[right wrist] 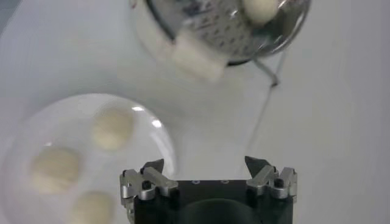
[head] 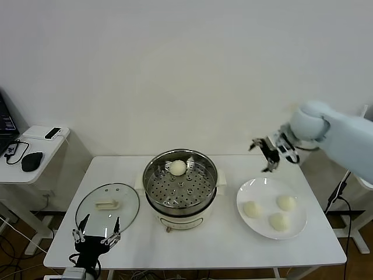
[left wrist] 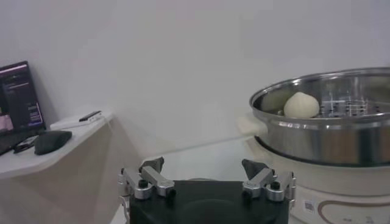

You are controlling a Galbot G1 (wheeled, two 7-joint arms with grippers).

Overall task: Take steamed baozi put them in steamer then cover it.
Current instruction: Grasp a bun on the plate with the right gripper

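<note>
One steamed baozi sits on the perforated tray inside the steamer, toward its far rim, at the centre of the head view. The other three baozi lie on a white plate at the lower right, just beside the steamer on the white counter. The cover lies flat on the counter at the lower left, handle up, apart from the steamer.

The right gripper hangs in the air at centre right, above the far edge of the plate, its fingers spread wide and empty. The left gripper is at the bottom left of the frame, just over the near rim of the cover, fingers also spread and holding nothing.

The left wrist view alone gives the steamer side-on: the steel wall, a cream side handle, the cream base below, and the baozi rising above the rim. A small printed label shows on the base, too small to read. It also shows a side desk at the left with a mouse and a lit screen; its text cannot be read.

The right wrist view looks straight down on the plate with its three baozi and on the steamer at the top of the frame.
</note>
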